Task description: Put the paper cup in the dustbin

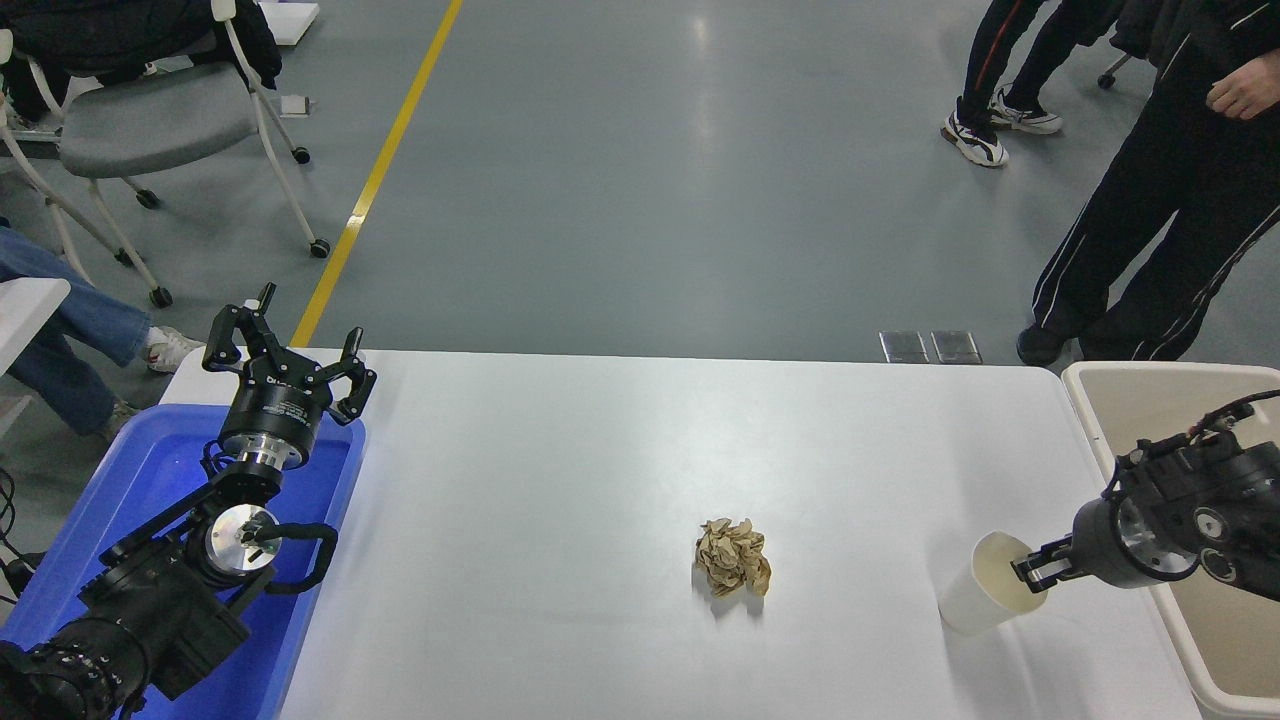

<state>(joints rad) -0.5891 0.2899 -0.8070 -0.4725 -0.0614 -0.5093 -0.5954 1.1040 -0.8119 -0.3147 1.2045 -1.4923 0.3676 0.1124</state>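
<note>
1. White tabletop (620,450): paper cup (985,598) stands tilted, its rim pinched by the right end effector (1030,574).
2. Left end effector (285,352) spread, parked.
3. Remaining: lift the cup into the dustbin (1150,375) just behind that effector.

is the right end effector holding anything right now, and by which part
Yes: the right end effector pinches the paper cup by its rim on the side nearest the dustbin. The cup tilts. The left end effector, parked over the blue tub, holds nothing.
</note>
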